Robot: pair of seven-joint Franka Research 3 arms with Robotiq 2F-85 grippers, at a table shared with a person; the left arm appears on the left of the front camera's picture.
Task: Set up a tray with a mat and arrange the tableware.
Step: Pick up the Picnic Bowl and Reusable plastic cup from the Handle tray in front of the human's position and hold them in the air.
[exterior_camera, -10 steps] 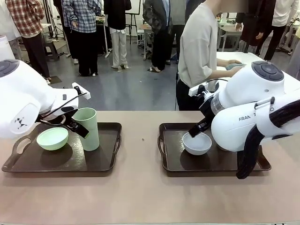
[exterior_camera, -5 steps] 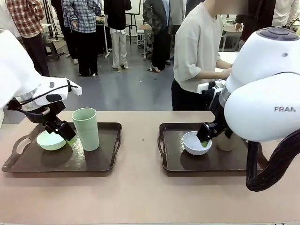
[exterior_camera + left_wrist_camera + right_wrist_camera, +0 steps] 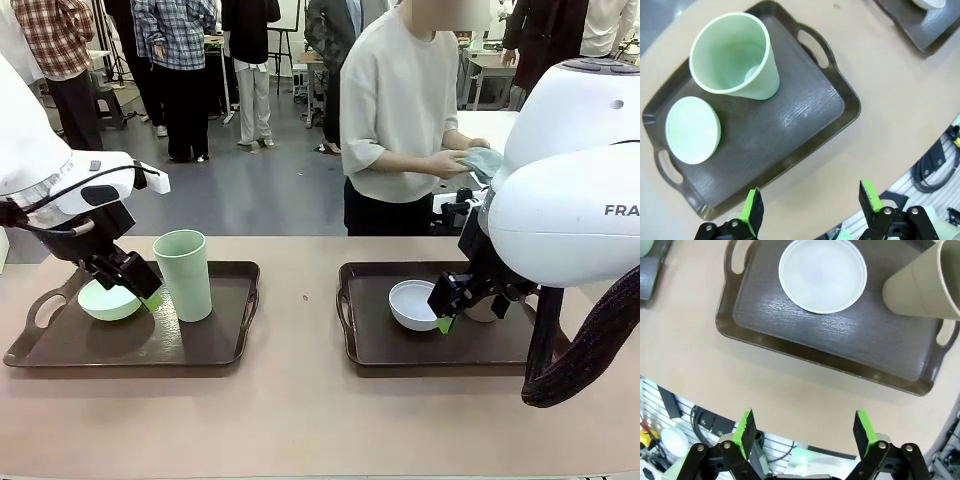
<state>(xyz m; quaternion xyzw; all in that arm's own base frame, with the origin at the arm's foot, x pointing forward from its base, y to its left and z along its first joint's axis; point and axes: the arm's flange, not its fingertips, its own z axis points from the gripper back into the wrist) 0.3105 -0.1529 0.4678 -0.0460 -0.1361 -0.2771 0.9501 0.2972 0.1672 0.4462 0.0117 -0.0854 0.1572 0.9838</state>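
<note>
On the table (image 3: 300, 420), a green bowl (image 3: 105, 302) and green tumbler (image 3: 185, 275) are standing in the left tray (image 3: 215, 345). The left pincer (image 3: 810, 197) and right pincer (image 3: 804, 424) are gaping wide, holding nothing.

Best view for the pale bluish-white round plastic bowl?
Right wrist view: pale bluish-white round plastic bowl nearly whole from above, inside visible, on the dark brown tray. Front view gives it side-on, low angle. Left wrist view catches a sliver at the picture's top edge.
</note>
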